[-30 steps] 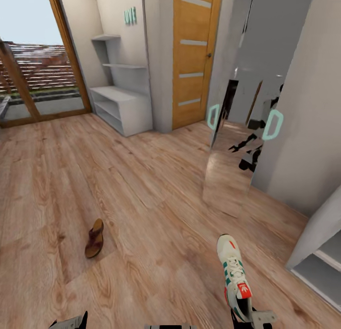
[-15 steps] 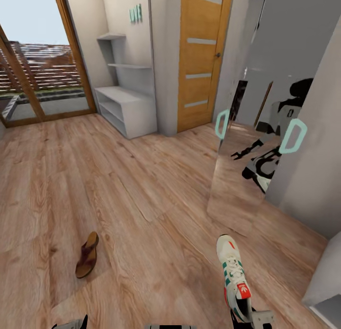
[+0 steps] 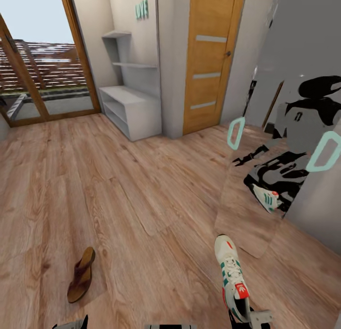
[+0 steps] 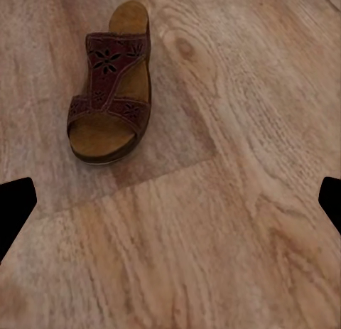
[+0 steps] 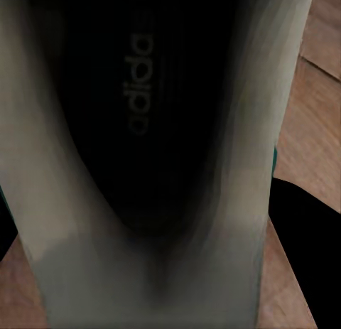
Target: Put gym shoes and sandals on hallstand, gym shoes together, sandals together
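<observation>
- Sneaker [image 3: 232, 277] sits gripped at its heel by the right gripper [image 3: 248, 317], toe pointing ahead and away from it; the right wrist view looks straight into the dark insole [image 5: 142, 116].
- Sandal [image 4: 108, 109] lies flat on the wood floor [image 3: 142, 201], just ahead of the left gripper [image 4: 170, 201], whose dark finger tips stand wide apart at the frame edges with nothing between them.
- Shoe rack [image 3: 130, 109] stands far ahead of both grippers, against the wall beside the orange door [image 3: 210, 59], shelves bare as far as can be seen.
- Change: over the last second the whole view has swung, so the camera has moved. The rack and door have slid right, the mirror panel [image 3: 265, 177] looms larger, and the sandal has dropped lower left. The sneaker keeps its spot against the right gripper, so it is being carried along.
- Judgement: this looks like transit toward the rack with one shoe in hand; the sandal remains to be collected.
- Writing: "adidas" reads on the insole, a red trefoil patch [image 3: 241, 289] marks the tongue, and teal letters "LOVE" [image 3: 141, 9] hang on the wall above the rack.
</observation>
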You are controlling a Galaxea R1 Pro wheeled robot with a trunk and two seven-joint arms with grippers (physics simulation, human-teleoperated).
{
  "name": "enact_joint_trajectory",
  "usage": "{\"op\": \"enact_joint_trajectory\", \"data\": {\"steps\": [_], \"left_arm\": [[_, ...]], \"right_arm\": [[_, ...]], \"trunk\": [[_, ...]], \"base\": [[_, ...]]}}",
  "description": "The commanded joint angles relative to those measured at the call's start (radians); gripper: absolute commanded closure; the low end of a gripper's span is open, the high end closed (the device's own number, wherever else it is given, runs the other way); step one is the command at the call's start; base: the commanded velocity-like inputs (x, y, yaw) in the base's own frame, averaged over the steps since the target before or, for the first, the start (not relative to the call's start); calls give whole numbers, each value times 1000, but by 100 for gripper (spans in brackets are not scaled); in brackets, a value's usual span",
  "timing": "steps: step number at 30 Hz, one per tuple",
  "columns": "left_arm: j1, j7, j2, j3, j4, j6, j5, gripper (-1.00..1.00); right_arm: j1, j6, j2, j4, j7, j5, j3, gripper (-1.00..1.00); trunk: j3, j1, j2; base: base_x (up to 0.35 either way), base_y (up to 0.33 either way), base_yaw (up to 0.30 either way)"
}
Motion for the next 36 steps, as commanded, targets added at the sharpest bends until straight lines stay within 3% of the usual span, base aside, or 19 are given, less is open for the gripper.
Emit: {"op": "enact_joint_trajectory", "data": {"steps": [1, 5, 8, 12, 21, 36], "left_arm": [[0, -8, -1, 4, 1, -2, 0, -100], [0, -8, -1, 4, 1, -1, 0, -100], [0, -8, -1, 4, 2, -1, 1, -100], [0, -8, -1, 5, 2, -1, 3, -100], [0, -8, -2, 5, 2, -2, -1, -100], [0, -8, -2, 5, 2, -2, 0, -100]], "right_arm": [[0, -3, 0, -5, -1, 2, 29, 100], [-1, -2, 17, -60, -3, 0, 128, 100], [-1, 4, 32, -178, -6, 1, 162, 100], [-1, 6, 36, -249, -6, 1, 173, 100], [-1, 4, 37, -204, -11, 0, 174, 100], [0, 3, 38, -201, -13, 0, 177, 100]], "trunk": [[-1, 0, 0], [-1, 0, 0], [-1, 0, 0], [-1, 0, 0], [-1, 0, 0], [-1, 0, 0]], "base": [[337, 0, 7], [336, 0, 3], [211, 0, 1], [62, 0, 0], [25, 0, 0], [308, 0, 0]]}}
